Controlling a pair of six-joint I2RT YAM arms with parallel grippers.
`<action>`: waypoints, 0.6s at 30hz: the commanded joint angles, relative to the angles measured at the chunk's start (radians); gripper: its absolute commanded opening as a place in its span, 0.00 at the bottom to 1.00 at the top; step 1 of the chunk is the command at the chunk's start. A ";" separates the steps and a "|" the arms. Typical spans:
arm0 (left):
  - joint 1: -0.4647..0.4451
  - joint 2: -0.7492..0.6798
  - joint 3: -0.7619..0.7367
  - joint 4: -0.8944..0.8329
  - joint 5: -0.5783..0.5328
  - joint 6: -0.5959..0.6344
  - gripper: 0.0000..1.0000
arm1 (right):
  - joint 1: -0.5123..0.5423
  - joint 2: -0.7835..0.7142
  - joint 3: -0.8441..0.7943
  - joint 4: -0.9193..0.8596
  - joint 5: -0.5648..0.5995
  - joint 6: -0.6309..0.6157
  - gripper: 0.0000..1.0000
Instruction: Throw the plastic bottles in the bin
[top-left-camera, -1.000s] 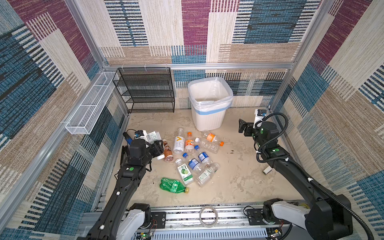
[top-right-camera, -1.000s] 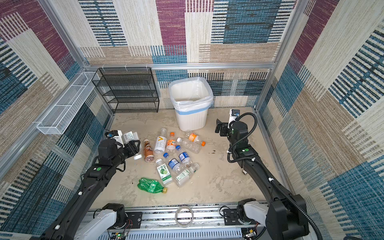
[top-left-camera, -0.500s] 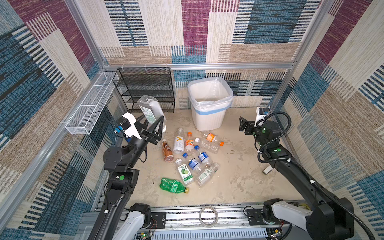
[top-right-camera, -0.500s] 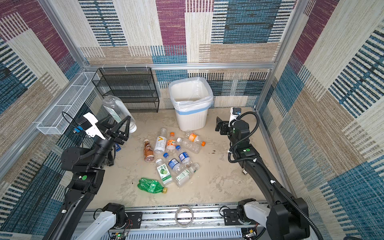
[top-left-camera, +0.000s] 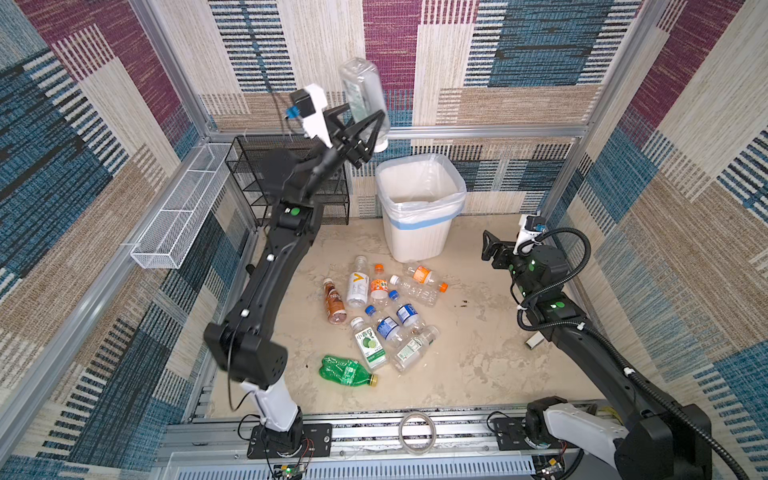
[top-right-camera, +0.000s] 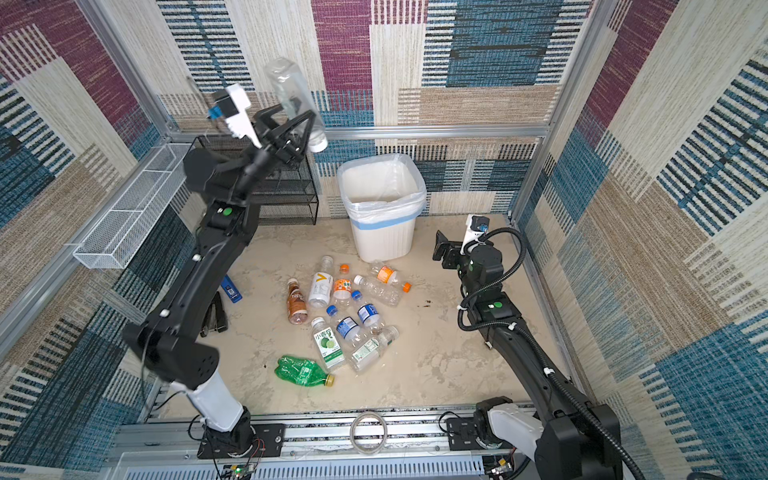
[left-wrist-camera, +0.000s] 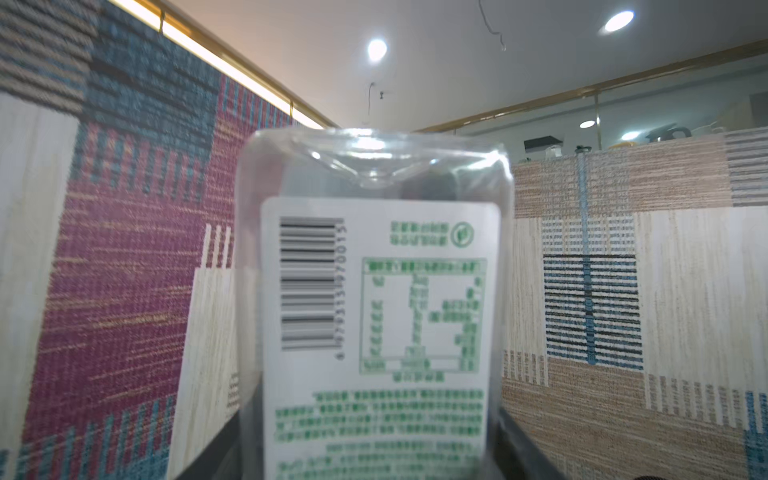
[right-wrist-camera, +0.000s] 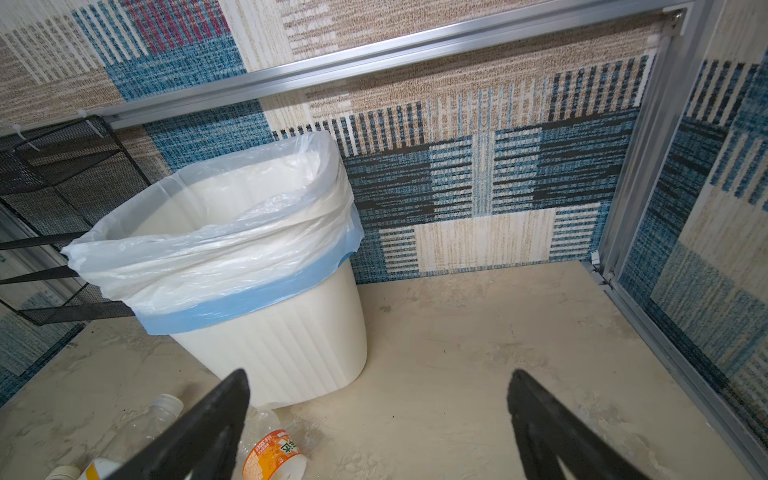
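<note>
Hanging high near the white ribbed plastic bin (top-left-camera: 419, 237): clear white-capped plastic bottle (top-left-camera: 360, 89), long axis steeply tilted, cap downward, clamped in left gripper (top-left-camera: 366, 121); right gripper (right-wrist-camera: 378, 376) spread wide, empty.

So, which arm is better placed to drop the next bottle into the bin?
Left, probably. The left claw holds a clear bottle raised high near the white bin; the right claw is open, empty and low.
</note>
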 joint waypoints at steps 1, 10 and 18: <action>-0.019 0.156 0.255 -0.359 0.045 -0.034 0.71 | -0.001 0.001 -0.003 -0.009 -0.054 0.017 0.97; -0.021 0.056 0.130 -0.386 -0.088 0.071 0.94 | 0.000 -0.008 -0.032 -0.040 -0.068 0.000 0.98; -0.005 -0.128 -0.195 -0.417 -0.137 0.123 0.91 | 0.005 0.065 0.045 -0.214 -0.240 -0.003 0.95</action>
